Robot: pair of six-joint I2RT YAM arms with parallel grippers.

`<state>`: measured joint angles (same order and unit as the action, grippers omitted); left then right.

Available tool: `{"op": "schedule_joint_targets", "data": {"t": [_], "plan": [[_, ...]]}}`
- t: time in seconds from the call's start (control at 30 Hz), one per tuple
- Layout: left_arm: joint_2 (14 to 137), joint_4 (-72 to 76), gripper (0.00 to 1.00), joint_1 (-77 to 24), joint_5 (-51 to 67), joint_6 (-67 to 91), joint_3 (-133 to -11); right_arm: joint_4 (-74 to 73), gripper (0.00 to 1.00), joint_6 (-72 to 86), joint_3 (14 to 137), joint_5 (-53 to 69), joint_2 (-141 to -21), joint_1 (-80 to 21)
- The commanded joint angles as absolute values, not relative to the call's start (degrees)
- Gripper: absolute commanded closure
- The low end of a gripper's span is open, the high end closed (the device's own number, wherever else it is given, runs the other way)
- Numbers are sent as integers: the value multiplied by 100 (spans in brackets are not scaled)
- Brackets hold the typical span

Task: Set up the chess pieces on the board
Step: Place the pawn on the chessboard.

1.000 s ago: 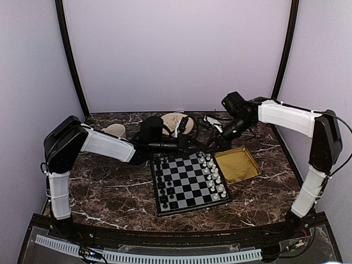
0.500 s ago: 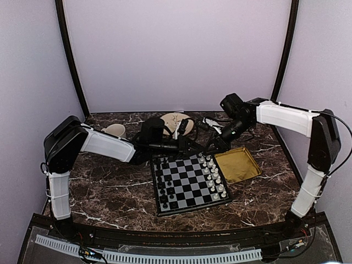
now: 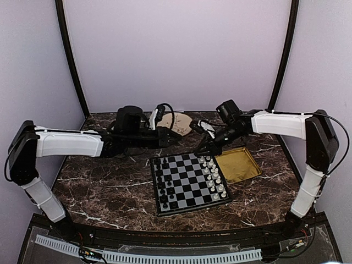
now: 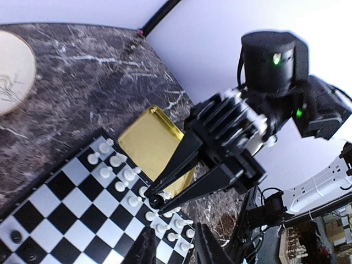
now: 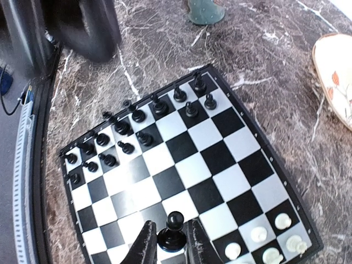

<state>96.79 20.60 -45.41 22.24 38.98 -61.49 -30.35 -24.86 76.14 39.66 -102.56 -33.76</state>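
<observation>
Left gripper [image 4: 175, 245] is being drawn back off the board [image 5: 192, 165], fingers slightly spread, empty. Black piece [image 5: 174, 231] is being pinched by right gripper [image 5: 166, 237] over the board's white side. Carrying it across to the other chess pieces [image 5: 137, 115] is probably being called for next.

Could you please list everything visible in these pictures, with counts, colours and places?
board: one, black and grey-white, middle of the table.
black pieces: many, exact count unclear, board's left columns in the top view.
held piece: one, black, between the right gripper's fingers, well above the board.
white pieces: many, board's right columns.
tray: one, yellow, empty, right of the board.
disc: one, cream, beyond the board.
table: one, dark marble.
left gripper: one, black, open, empty.
right gripper: one, black, shut on the held piece.
</observation>
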Motion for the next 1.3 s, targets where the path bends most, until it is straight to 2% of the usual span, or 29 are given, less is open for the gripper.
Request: {"op": "schedule_joint_targets", "data": {"t": [0.0,0.2,0.5,0.87,1.07,1.27], "plan": [[8795,1164,74,-4325,1310,3167,-5776,-1184,81,-1917,7261,3875,-10316,-3627],[8279,769,73,-4154,927,2993,-5587,309,82,-1354,6742,3257,-10533,-4007],[8069,624,72,-4048,765,2868,-5584,1085,81,-863,6163,2611,-10871,-4406],[8011,752,72,-4020,782,2926,-5405,741,80,-771,6294,2344,-11294,-4548],[7982,750,72,-4004,782,2919,-5331,421,73,-760,6520,2255,-11429,-4563],[7937,624,71,-3969,773,2819,-5323,172,70,-841,6553,2181,-11118,-4562]]}}
